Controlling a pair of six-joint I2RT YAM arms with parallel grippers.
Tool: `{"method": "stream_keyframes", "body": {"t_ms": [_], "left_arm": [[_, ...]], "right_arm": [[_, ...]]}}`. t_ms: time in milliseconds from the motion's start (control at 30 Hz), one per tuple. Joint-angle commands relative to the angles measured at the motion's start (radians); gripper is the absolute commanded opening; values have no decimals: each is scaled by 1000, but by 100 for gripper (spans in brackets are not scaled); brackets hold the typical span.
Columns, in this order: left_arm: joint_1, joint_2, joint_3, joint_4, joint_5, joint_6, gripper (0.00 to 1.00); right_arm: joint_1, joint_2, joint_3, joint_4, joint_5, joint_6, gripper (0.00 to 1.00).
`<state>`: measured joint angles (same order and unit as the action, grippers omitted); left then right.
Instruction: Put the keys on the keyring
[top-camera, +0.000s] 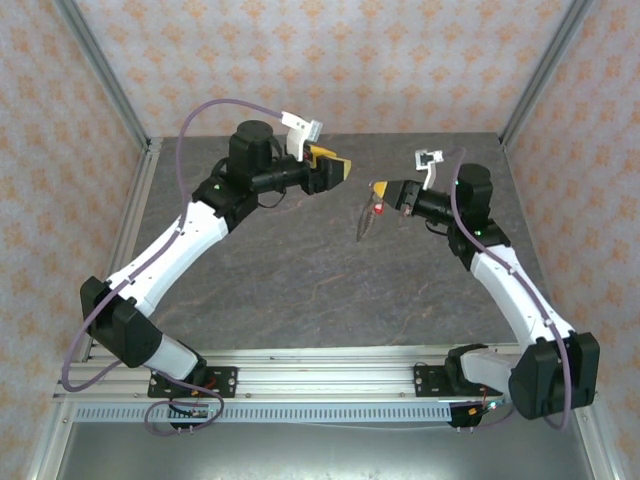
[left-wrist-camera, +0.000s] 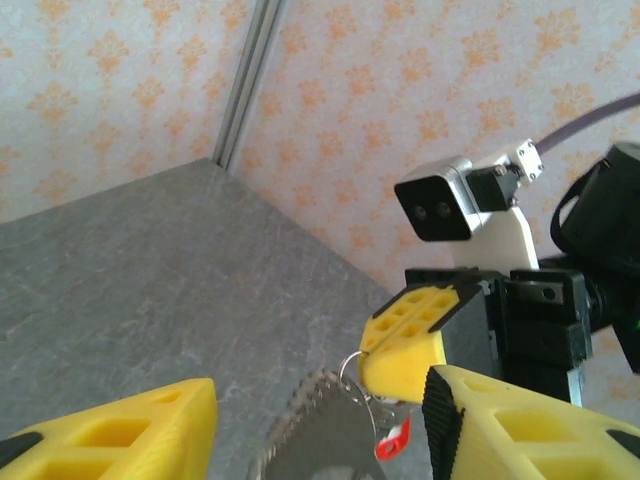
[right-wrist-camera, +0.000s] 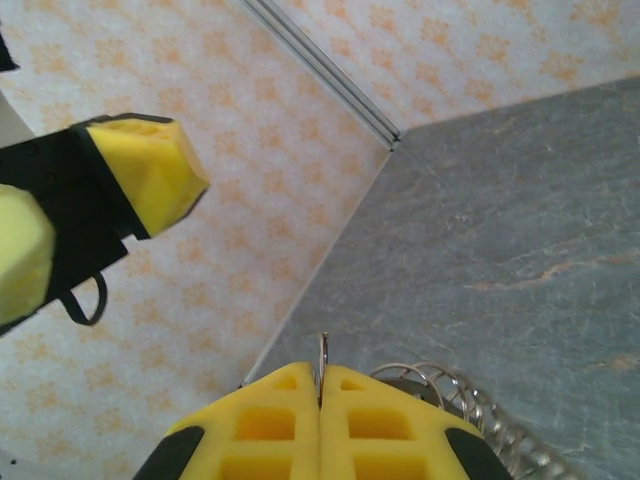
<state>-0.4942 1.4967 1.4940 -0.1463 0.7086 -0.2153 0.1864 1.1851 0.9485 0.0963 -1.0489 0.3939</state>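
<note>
Grasping keyring in clenched right claw, red key dangling just below; left claw released, near, not touching.

Robot lab cell, alu frame, patterned walls

Top view high, distant; wrist views close, opposed, sharing keyring.
</note>
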Motion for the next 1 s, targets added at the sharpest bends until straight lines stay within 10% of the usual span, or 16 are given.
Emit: {"method": "stream_keyframes", "body": {"t_ms": [0,967], "left_arm": [[13,17,81,-134,104,93,60],[94,287,262,-220,505,88,45]], "right_arm": [[-4,39,100,-94,-63,-125,0],[12,205,227,4,-253,-65,0]]}}
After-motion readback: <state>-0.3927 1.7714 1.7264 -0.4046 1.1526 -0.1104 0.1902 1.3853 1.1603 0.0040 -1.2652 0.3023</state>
